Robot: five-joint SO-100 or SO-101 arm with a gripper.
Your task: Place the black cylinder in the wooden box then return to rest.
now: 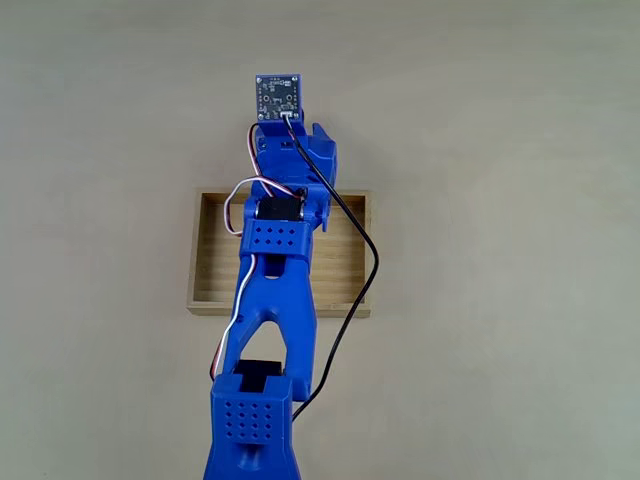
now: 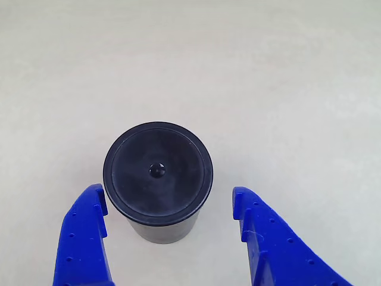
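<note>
Close to the camera in the other view, the gripper [image 2: 168, 208] is spread wide, with one blue finger on each side of the black cylinder [image 2: 158, 176]. The fingers [image 2: 86, 232] do not touch it yet. I think they are set like this so they can squeeze it from both sides next. The fingers are shiny blue plastic with little dots on them. The cylinder stands straight up on the table [image 2: 286, 77]. It is short, round and dull black, with a flat lid and a tiny bump in the middle.

In the fixed view, the blue arm [image 1: 275, 290] reaches across the wooden box [image 1: 205, 260] to the far side. So the cylinder is on the table past the box, not inside it. The box is a low tray of pale wood with thin walls and lines in its floor. The table is smooth and light.
</note>
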